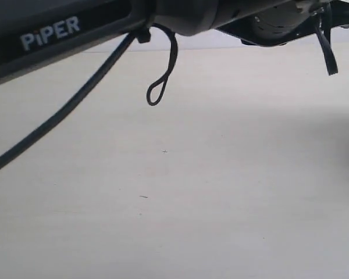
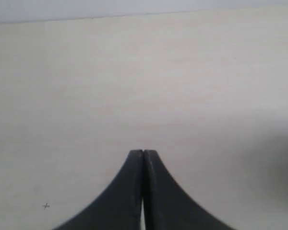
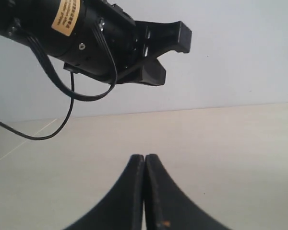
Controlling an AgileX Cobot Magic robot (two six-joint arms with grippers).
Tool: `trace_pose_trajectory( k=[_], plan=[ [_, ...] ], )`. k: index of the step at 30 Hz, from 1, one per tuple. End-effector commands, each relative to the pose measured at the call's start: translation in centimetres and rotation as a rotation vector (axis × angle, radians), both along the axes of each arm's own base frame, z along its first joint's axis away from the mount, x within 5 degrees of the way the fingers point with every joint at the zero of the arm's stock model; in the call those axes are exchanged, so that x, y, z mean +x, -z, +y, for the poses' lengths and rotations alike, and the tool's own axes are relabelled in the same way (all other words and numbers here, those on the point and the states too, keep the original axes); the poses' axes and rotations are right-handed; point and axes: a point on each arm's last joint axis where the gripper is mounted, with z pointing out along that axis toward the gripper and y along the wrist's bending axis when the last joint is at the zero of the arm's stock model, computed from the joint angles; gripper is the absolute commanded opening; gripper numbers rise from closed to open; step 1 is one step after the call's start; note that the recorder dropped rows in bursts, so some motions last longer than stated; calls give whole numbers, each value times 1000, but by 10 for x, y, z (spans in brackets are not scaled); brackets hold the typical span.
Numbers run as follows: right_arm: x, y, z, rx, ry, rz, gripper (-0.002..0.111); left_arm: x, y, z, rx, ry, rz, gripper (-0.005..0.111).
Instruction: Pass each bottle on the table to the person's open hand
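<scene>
No bottles and no person's open hand appear in any view. The left wrist view shows my left gripper (image 2: 143,152) shut, its two dark fingers pressed tip to tip with nothing between them, above the bare pale table (image 2: 182,86). In the right wrist view my right gripper (image 3: 144,156) is likewise shut and holds nothing, over the same beige table (image 3: 230,158). The exterior view shows neither gripper's fingertips.
A black arm link marked PiPER (image 1: 52,34) crosses the top of the exterior view, with a black cable (image 1: 64,110) and a cable loop (image 1: 163,75) hanging from it. The other arm's black end with an orange label (image 3: 101,38) hangs before a pale wall in the right wrist view.
</scene>
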Motion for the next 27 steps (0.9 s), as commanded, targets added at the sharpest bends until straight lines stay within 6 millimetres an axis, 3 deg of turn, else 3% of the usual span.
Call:
trace_pose_trajectory(
  k=[1,8,15,21,27],
  plan=[
    [0,-1,-1,3,8,-14,0,-6,-5,19,-29,-76,14,0],
    [0,-1,-1,3,8,-14,0,-14,-12,29,-99,-142,31,0],
    [0,-1,-1,3,8,-14,0,-13,10,19,-16,-71,94,0],
    [0,-1,-1,3,8,-14,0,-15,13,18,55,13,115,0],
    [0,-1,-1,3,8,-14,0,-20,27,30,91,-35,134,0]
  ],
)
